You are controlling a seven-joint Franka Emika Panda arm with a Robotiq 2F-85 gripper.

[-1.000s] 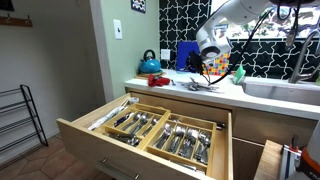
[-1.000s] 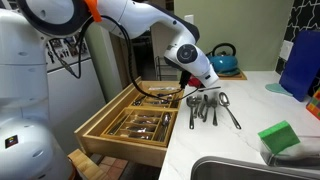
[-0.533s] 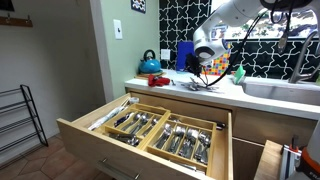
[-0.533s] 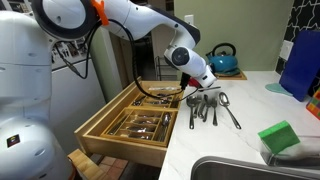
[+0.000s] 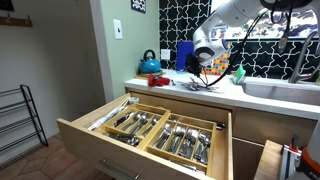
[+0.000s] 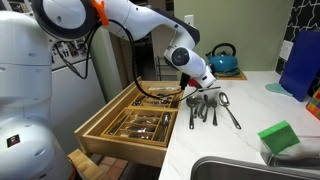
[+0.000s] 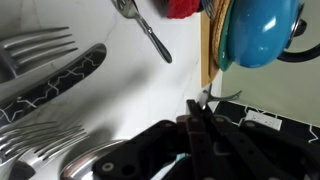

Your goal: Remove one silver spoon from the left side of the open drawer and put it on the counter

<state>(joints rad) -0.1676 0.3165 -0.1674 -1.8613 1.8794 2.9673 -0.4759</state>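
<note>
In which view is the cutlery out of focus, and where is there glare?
Wrist view: the forks and spoon near the lens are soft, with bright glare on the metal. In both exterior views the cutlery in the drawer looks sharper, only small.

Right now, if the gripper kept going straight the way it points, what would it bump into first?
Most likely the silver cutlery lying on the counter. The gripper points down at it from just above. Which fork or spoon it would touch first is hard to tell.

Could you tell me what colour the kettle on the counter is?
The kettle is teal blue with a dark handle; an exterior view shows it best.
</note>
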